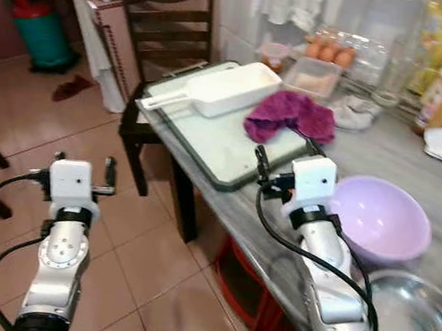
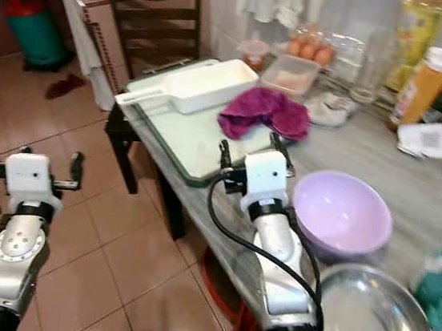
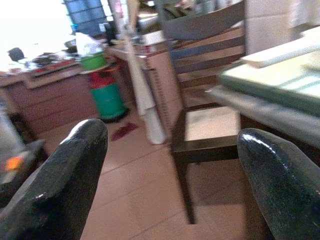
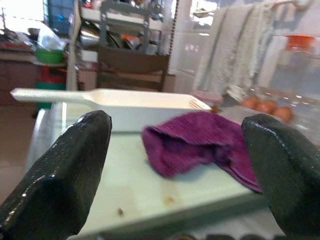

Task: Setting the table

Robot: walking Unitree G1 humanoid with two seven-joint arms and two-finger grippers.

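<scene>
— Where's the white handled tray (image 1: 230, 88)?
— On the glass board (image 1: 215, 145), handle toward the chair (image 1: 170, 22), long axis across the desk (image 1: 399, 159).
— The tools?
— Right tool (image 1: 286, 151) gapes wide near the purple cloth (image 1: 290, 116); left tool (image 1: 84, 166) wide over floor.

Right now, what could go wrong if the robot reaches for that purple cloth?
The right end effector hangs open near the purple cloth, which lies on the glass board; that board lies just inside the table edge, so pushing it might slide it off. The white handled tray touches the cloth, so a pull could drag it. The lilac bowl sits beside the forearm and might get bumped.
</scene>
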